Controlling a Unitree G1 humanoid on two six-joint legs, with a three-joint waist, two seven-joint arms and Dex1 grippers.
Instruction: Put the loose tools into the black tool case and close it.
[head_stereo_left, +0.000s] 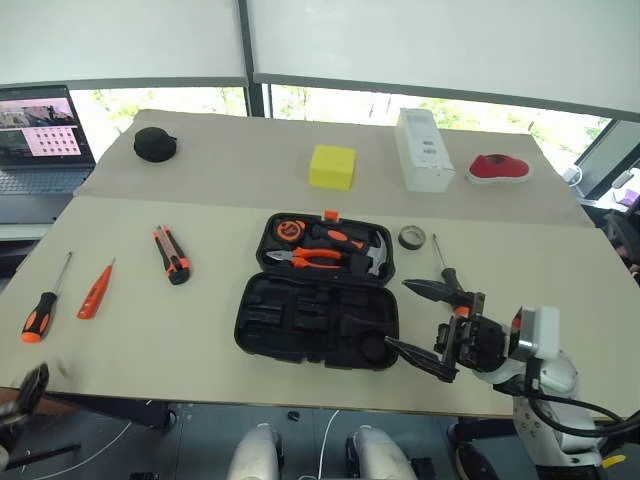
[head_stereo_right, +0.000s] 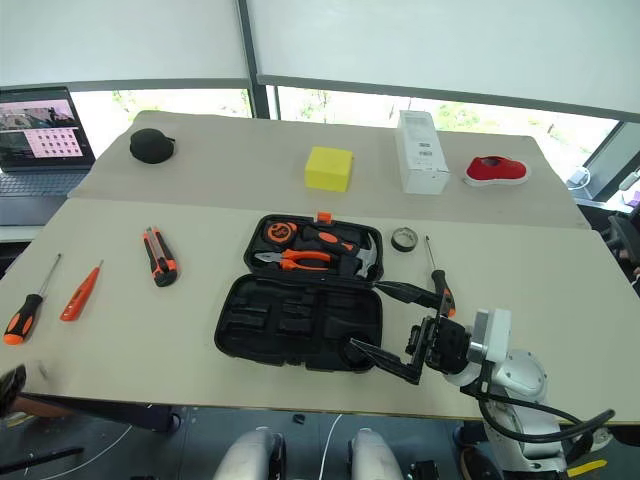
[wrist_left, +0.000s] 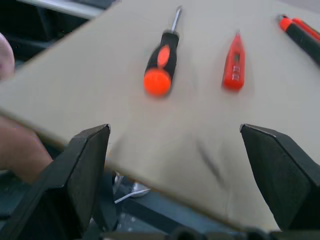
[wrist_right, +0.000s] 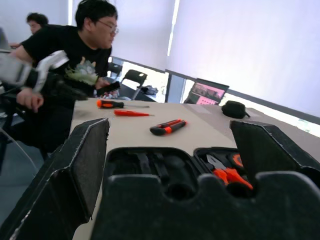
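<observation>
Black plastic, the tool case (head_stereo_left: 318, 320) lies open mid-table, pliers (head_stereo_left: 315, 258) and hammer (head_stereo_left: 365, 252) in its far half, and my right gripper (head_stereo_left: 425, 325) hovers just off its right edge with fingers spread wide, holding nothing. One screwdriver (head_stereo_left: 445, 272) and the tape roll (head_stereo_left: 411, 237) lie right of the case. My left gripper (wrist_left: 175, 190), equally wide and empty, sits at the table's left edge near the other screwdriver (wrist_left: 161, 67), the tester screwdriver (wrist_left: 234, 65) and the utility knife (head_stereo_left: 171, 254).

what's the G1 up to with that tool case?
Packing hasn't started. The black tool case lies open, and the screwdrivers, the tester screwdriver, the utility knife and the tape roll are loose on the table. The right gripper is open by the case, and the left gripper is open near the table's left edge.
</observation>
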